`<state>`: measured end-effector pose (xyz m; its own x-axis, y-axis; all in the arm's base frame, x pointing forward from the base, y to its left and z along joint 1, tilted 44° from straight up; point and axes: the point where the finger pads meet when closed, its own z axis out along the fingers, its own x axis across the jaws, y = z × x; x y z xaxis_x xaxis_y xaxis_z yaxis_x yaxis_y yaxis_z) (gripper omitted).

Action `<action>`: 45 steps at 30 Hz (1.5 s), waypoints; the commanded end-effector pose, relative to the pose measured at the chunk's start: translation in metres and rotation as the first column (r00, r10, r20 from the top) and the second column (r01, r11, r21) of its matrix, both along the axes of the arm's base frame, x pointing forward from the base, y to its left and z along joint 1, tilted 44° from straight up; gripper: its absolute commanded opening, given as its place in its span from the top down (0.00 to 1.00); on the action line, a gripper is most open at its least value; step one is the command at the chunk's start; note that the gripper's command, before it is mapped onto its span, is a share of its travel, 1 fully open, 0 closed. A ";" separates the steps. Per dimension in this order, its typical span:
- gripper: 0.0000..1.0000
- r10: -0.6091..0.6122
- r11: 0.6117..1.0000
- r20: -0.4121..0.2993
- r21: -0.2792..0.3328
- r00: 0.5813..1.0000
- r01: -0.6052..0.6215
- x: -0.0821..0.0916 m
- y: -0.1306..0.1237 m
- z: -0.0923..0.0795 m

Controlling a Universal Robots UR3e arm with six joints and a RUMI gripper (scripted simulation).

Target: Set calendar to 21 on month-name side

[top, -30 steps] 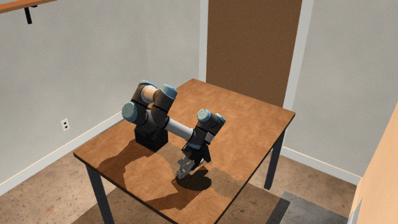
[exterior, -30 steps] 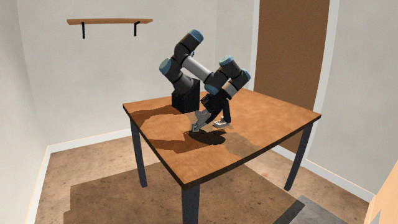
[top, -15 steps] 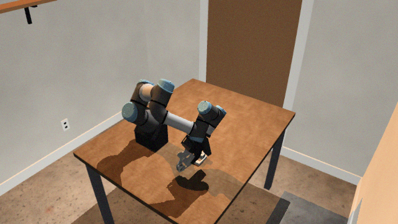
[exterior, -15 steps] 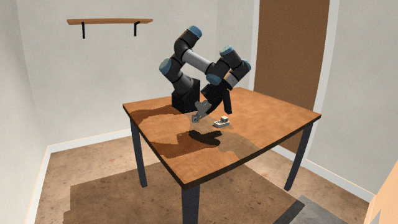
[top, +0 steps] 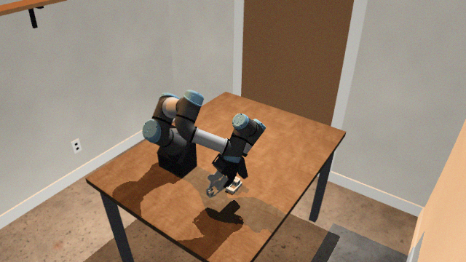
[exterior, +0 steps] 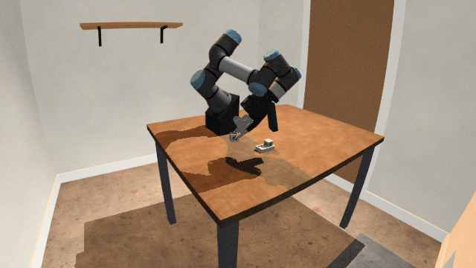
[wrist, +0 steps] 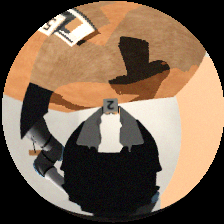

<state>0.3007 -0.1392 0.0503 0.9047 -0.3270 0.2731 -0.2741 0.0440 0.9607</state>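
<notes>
My gripper [top: 210,191] [exterior: 233,137] [wrist: 110,106] is shut on a small grey cube [wrist: 110,105]. The wrist view shows a dark 2 on the cube's face. The gripper holds it above the table, beside the calendar tray and apart from it. The white tray [top: 232,190] [exterior: 265,150] [wrist: 71,38] stands on the table, with an open space in one part. The other cube [top: 237,180] [exterior: 268,142] [wrist: 49,24] sits at one end of the tray; a dark digit like a 5 shows on it in the wrist view. The month's name cannot be read.
The wooden table [top: 291,145] [exterior: 320,138] bears the tray and the arm's black base [top: 177,160] [exterior: 222,120]. The arm reaches over the table from that base. Shadows of the arm and gripper fall on the table top around the tray.
</notes>
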 end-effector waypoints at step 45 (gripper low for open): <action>0.90 0.012 0.991 0.047 0.130 0.999 -0.018 -0.001 0.000 -0.003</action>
<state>0.2998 -0.1391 0.0472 0.8966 -0.3512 0.2696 -0.3082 -0.0580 0.9496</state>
